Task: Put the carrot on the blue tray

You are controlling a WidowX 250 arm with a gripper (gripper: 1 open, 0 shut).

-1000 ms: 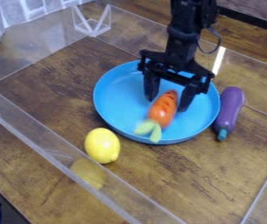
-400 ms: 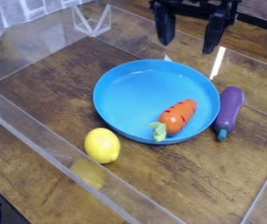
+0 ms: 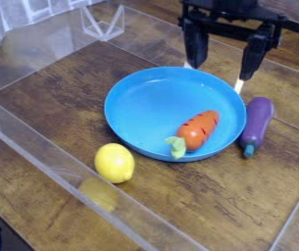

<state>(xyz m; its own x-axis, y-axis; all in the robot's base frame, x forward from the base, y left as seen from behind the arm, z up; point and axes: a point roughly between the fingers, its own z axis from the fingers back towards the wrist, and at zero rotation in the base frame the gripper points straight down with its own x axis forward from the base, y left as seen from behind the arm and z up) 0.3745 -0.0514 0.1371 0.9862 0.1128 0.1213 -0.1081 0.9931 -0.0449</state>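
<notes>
The orange carrot with its light green top lies inside the blue tray, near the tray's right front rim, leafy end toward the front. My gripper hangs above the tray's far right rim, well clear of the carrot. Its two black fingers point down and stand wide open with nothing between them.
A purple eggplant lies on the wooden table just right of the tray. A yellow lemon sits in front of the tray on the left. Clear plastic walls border the table at the left and front.
My gripper has let go of the carrot in the tray and risen well above it, drifting slightly right. The carrot stays lying in the tray.
</notes>
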